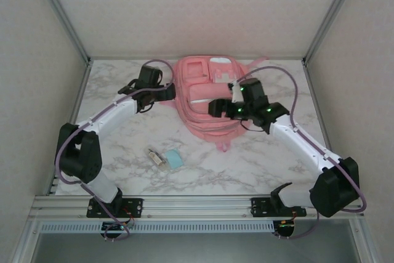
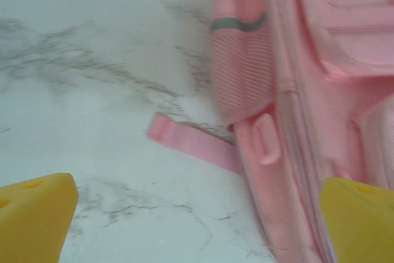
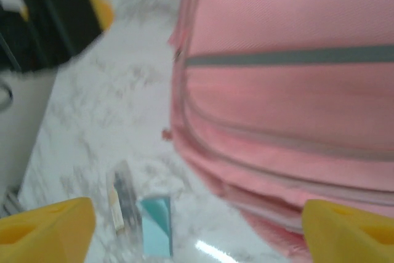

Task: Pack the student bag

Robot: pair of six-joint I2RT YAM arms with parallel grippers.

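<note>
Student bag [image 1: 206, 100]: pink; lies flat at the middle back of the marble table [image 1: 123, 127], front pockets up; biggest thing there
Left gripper [image 1: 165, 93]: just beside the bag's left edge; jaws spread wide, pinching nothing
Left wrist view: yellow fingers [image 2: 34, 214] far apart at the two lower corners; between them bare marble and the bag's side [image 2: 320, 90]; a mesh side pocket [image 2: 243, 72] with a grey trim; a loose pink strap [image 2: 194, 143] lying flat on the marble
Small things: a clear little tube [image 1: 158, 157] and a light-blue piece [image 1: 173, 159], touching or nearly so, on the table near the front, apart from the bag
Right gripper [image 1: 217, 108]: over the bag's lower front; jaws spread, pinching nothing
Right wrist view: yellow fingers [image 3: 46, 229] wide apart; pink fabric [image 3: 289, 109] with a grey stripe and zip lines; the tube [image 3: 123, 201] and blue piece [image 3: 157, 232] lower left, blurred; the other gripper [image 3: 61, 20] blurred at upper left
</note>
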